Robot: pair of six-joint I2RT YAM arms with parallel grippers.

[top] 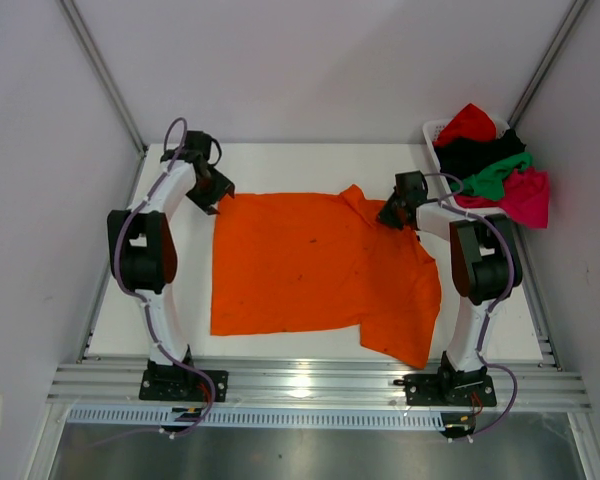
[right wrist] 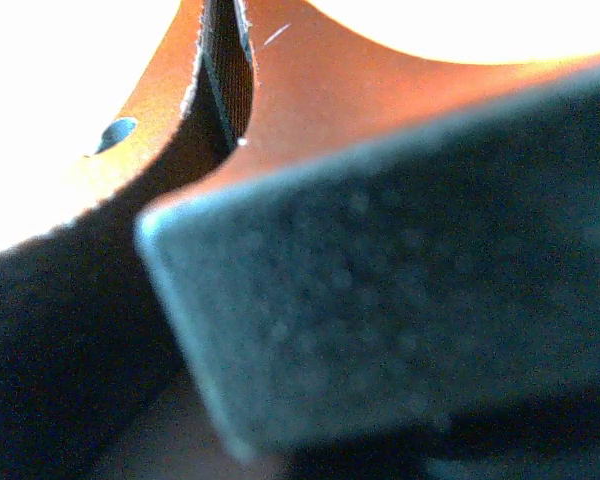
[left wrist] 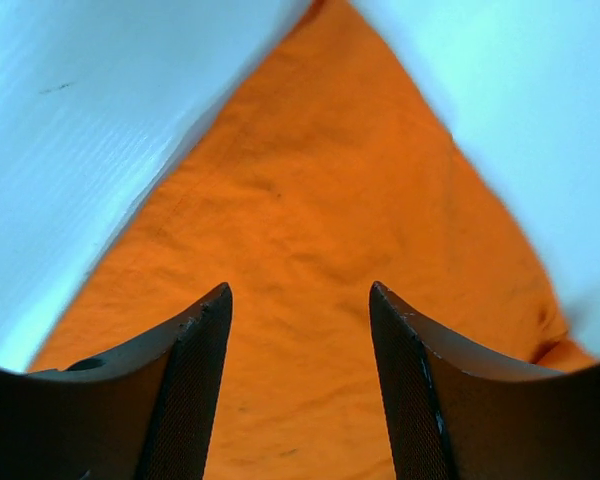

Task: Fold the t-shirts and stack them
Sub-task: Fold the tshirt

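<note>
The orange t-shirt lies spread flat in the middle of the white tabletop. Its near hem runs close to the tabletop's front edge, and its lower right corner hangs nearer that edge than the rest.

The left pincer is at the shirt's far left corner. In the left wrist view its fingers are partly open, with the pointed corner of orange cloth lying flat between them and bare tabletop on both sides.

The right pincer sits at the far right shoulder, beside the collar. Its wrist view is very close and blurred: one grey pad fills the frame, pressed to the dark opposite finger, pinching orange cloth.

Bare tabletop stretches behind the shirt, with a wider strip along its left edge.

At the far right corner a white basket holds red, black, green and magenta shirts, which spill over its rim.
</note>
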